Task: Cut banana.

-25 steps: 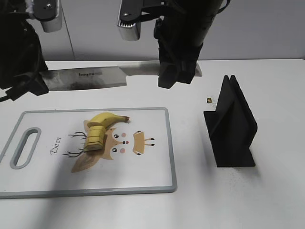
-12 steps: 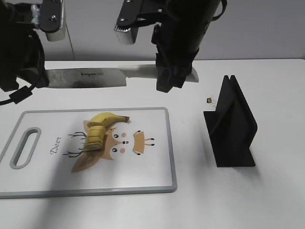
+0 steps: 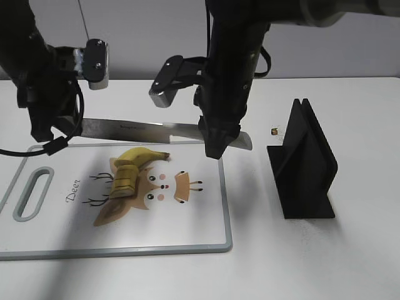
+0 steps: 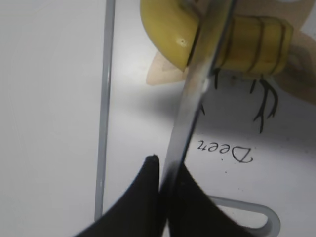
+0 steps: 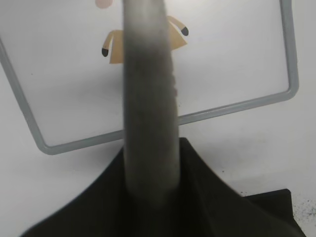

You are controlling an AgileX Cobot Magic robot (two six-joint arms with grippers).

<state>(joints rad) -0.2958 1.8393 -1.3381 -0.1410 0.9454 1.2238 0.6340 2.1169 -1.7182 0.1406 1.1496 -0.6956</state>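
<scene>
There is one banana [image 3: 134,164], partly cut into slices, one knife [image 3: 144,130], one cutting board [image 3: 200,219], one black stand [image 3: 304,169], and two robot arms.

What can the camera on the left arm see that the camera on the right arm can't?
Only the left wrist view shows the partly sliced yellow banana, the shiny steel knife blade over it, and the word Deer. Only the right wrist view shows the knife's grey handle and the board's grey-rimmed corner. Both show the white cutting board.
</scene>
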